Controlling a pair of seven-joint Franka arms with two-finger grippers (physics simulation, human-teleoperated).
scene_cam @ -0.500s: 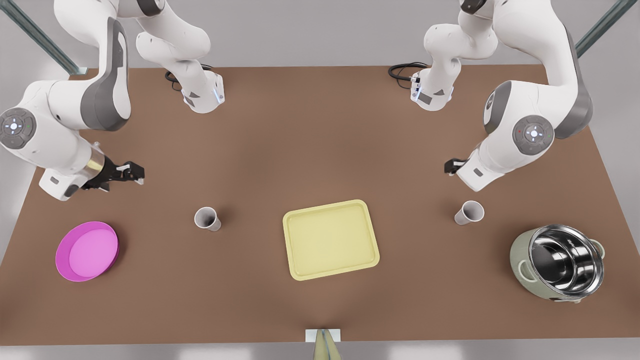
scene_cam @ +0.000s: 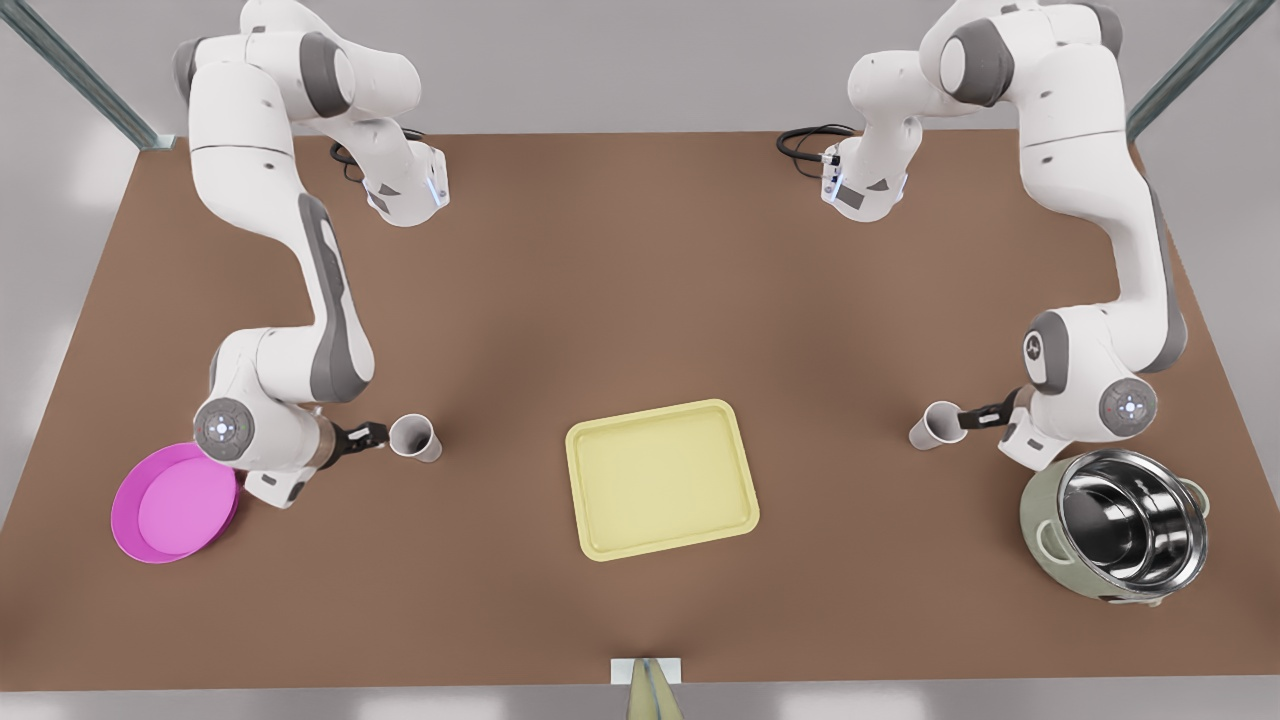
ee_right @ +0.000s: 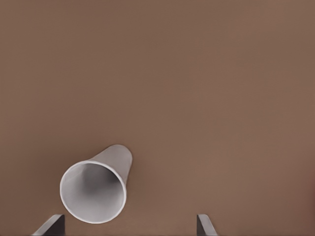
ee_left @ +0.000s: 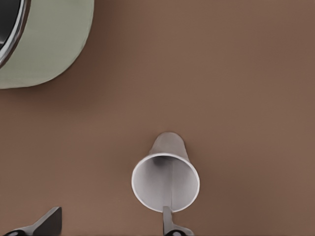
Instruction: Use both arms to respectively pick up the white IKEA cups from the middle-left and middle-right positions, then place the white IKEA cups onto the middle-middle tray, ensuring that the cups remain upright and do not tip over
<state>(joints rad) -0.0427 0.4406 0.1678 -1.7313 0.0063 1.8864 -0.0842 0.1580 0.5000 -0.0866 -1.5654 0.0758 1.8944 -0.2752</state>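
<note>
A: Beside the green pot (scene_cam: 1115,525), the left gripper (scene_cam: 975,417) hangs spread wide, one finger inside the rim of its white cup (scene_cam: 938,424).

B: Near the magenta bowl (scene_cam: 174,501), the right gripper (scene_cam: 372,436) gapes at the other cup (scene_cam: 415,437) — both upright, flanking the tray (scene_cam: 661,478).

A: Likely light, stiff, smooth — pinch the upper wall gently.

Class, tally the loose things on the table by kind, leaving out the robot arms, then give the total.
cups: 2
tray: 1
bowl: 1
pot: 1
Total: 5
</note>
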